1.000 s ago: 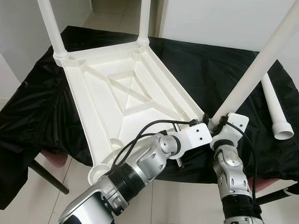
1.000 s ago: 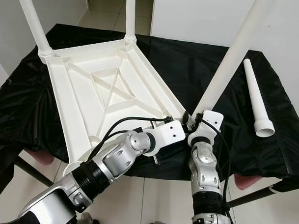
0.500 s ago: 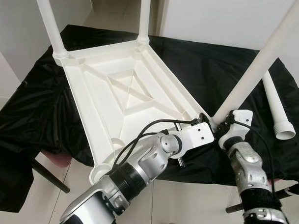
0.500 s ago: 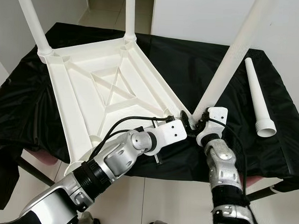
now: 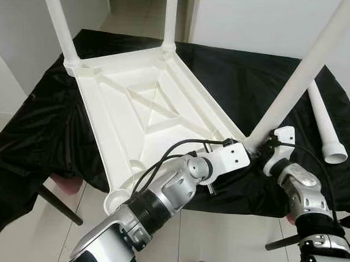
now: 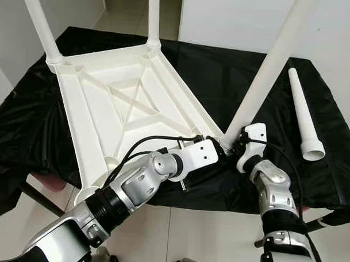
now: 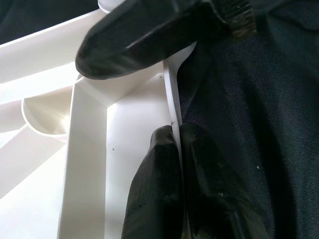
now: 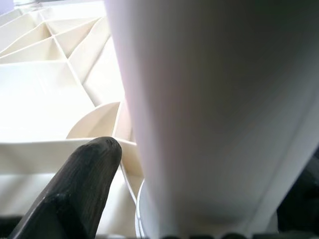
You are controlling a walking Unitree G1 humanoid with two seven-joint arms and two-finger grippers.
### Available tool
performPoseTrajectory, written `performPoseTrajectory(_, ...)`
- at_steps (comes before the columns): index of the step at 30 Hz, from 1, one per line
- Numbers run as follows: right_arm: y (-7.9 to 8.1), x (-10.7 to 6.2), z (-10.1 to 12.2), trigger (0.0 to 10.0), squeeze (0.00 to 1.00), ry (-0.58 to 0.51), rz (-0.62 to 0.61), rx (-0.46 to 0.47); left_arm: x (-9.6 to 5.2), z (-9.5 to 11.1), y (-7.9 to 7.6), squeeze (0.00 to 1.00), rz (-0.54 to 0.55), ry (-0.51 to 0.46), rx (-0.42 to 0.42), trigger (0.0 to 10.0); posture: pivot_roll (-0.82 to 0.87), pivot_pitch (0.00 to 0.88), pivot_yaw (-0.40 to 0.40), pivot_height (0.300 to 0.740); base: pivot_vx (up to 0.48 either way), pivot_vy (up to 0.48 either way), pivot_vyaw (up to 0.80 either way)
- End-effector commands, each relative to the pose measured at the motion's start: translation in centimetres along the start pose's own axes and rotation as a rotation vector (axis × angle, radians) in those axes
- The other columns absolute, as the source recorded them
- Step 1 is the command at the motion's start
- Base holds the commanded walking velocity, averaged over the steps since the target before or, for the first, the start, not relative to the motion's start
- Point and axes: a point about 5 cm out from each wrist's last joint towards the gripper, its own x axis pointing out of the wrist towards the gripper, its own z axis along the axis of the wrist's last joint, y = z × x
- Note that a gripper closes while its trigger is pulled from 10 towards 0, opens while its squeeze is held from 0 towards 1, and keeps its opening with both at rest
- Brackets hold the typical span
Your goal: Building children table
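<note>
I am fitting the third leg into an upside-down white plastic children's table top [image 5: 147,115], which is lying ribbed side up on a surface covered with black cloth [image 5: 42,132]. Two white tubular legs are already standing in the far corner sockets [image 5: 71,64]. My right gripper [image 5: 265,147] is open around the base of a long white tapered leg [image 5: 297,78] at the near right corner of the table top, with the leg standing upright. My left gripper [image 7: 177,149] is pinching the thin white rim of the table top beside that same corner, its two black fingers pressed onto either side of the wall, steadying it.

By my judgement, the leg is at its socket and upright; the next move calls for pressing or twisting it home while my left side is bracing the top.

A fourth loose white leg [image 6: 305,118] is lying near the right edge of the cloth, well apart from the table top. The near left corner socket [image 5: 118,201] is overhanging the front edge, unfilled.

The head views are giving the whole layout and the leg's upright stance. My left wrist view is showing the rim pinch close up; my right wrist view is showing one black finger [image 8: 82,189] beside the leg's base and the round socket behind it.
</note>
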Motion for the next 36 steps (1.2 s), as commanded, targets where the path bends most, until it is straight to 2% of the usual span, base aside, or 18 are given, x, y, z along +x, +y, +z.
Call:
performPoseTrajectory(1,1.0,-0.1,-1.6,10.0,0.0,0.056,0.086,0.04,0.1,0.6,-0.8,0.0,-0.043,-0.012,0.04,10.0,0.03,0.034,-0.009,0.74,0.0,0.0,0.0)
performPoseTrajectory(4,0.7,-1.1,-2.5,10.0,0.0,0.082,0.093,0.05,0.1,0.6,-0.8,0.0,-0.046,-0.011,0.04,10.0,0.03,0.036,-0.001,0.74,0.0,0.0,0.0)
performPoseTrajectory(7,0.7,-1.1,-2.5,10.0,0.0,0.082,0.093,0.05,0.1,0.6,-0.8,0.0,-0.046,-0.011,0.04,10.0,0.03,0.036,-0.001,0.74,0.0,0.0,0.0)
performPoseTrajectory(12,-0.4,-1.9,-2.8,10.0,0.0,0.092,0.054,0.057,0.2,0.6,-1.0,0.0,-0.057,-0.014,0.047,10.0,0.02,0.038,0.01,0.74,0.0,0.0,0.0)
performPoseTrajectory(13,-0.6,-2.0,-2.7,5.3,0.0,0.089,0.043,0.059,0.2,0.7,-1.1,0.0,-0.06,-0.015,0.049,10.0,0.02,0.039,0.01,0.74,0.0,0.0,0.0)
performPoseTrajectory(14,-0.8,-2.1,-2.6,3.7,0.0,0.083,0.037,0.064,0.2,0.7,-1.1,0.0,-0.062,-0.015,0.049,10.0,0.02,0.041,0.011,0.74,0.0,0.0,0.0)
performPoseTrajectory(16,-0.8,-2.1,-2.6,3.7,0.0,0.079,0.037,0.067,0.2,0.7,-1.1,0.0,-0.063,-0.016,0.049,10.0,0.02,0.041,0.011,0.74,0.0,0.0,0.0)
performPoseTrajectory(17,-0.7,-2.1,-2.6,1.6,0.0,0.079,0.036,0.066,0.2,0.7,-1.1,0.0,-0.063,-0.015,0.049,10.0,0.02,0.04,0.011,0.74,0.0,0.0,0.0)
performPoseTrajectory(19,-0.6,-2.0,-2.8,2.6,0.0,0.093,0.021,0.06,0.2,0.7,-1.1,0.0,-0.063,-0.015,0.049,10.0,0.02,0.04,0.01,0.74,0.0,0.0,0.0)
performPoseTrajectory(20,-0.5,-1.9,-3.0,1.2,0.0,0.096,0.022,0.057,0.2,0.7,-1.1,0.0,-0.062,-0.014,0.049,10.0,0.02,0.04,0.01,0.74,0.0,0.0,0.0)
performPoseTrajectory(22,-0.4,-1.8,-3.0,1.2,0.0,0.097,0.023,0.055,0.2,0.7,-1.1,0.0,-0.061,-0.014,0.048,10.0,0.02,0.04,0.01,0.74,0.0,0.0,0.0)
performPoseTrajectory(23,-0.2,-1.8,-3.1,0.0,0.0,0.092,0.027,0.066,0.2,0.7,-1.1,0.0,-0.062,-0.014,0.049,10.0,0.02,0.041,0.01,0.74,0.0,0.0,0.0)
performPoseTrajectory(29,0.8,-1.4,-3.1,0.0,0.0,0.079,0.032,0.088,0.2,0.6,-1.2,0.0,-0.063,-0.014,0.048,10.0,0.02,0.043,0.011,0.74,0.0,0.0,0.0)
performPoseTrajectory(36,1.5,-0.8,-3.3,0.0,0.0,0.092,-0.036,0.082,0.2,0.6,-1.2,0.0,-0.064,-0.015,0.047,10.0,0.02,0.044,0.008,0.74,0.0,0.0,0.0)
